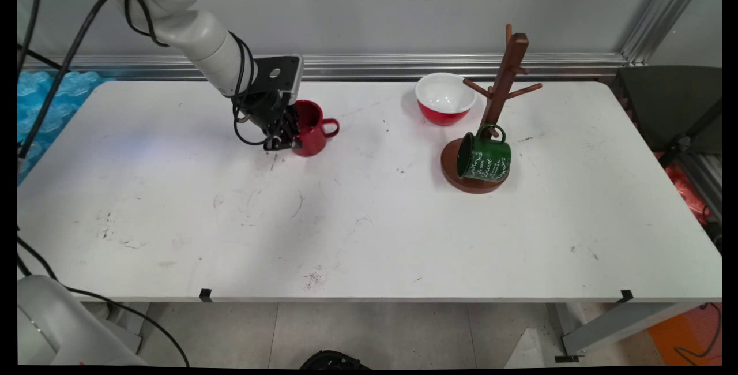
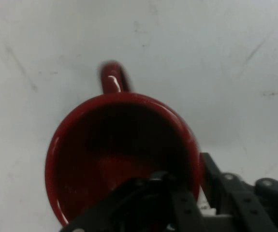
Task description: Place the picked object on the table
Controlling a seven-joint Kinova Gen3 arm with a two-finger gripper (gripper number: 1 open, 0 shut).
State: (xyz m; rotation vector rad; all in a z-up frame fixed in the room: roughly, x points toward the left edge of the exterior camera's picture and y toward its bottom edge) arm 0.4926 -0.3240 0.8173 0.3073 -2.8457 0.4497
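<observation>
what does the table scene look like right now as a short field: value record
gripper: black two-finger gripper at the rim of the red ceramic mug, one finger inside, one outside
mug pose: upright on the white table, handle pointing away from the arm
bowl: red bowl with white inside, behind the wooden mug tree
tree: green enamel mug hangs from a low peg

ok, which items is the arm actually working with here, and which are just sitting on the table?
In play:
- pincer, one finger inside and one outside the rim
- red mug, upright, handle pointing away from the arm

Lying about:
- green mug, hanging on the wooden mug tree
- red bowl, behind the tree
</observation>
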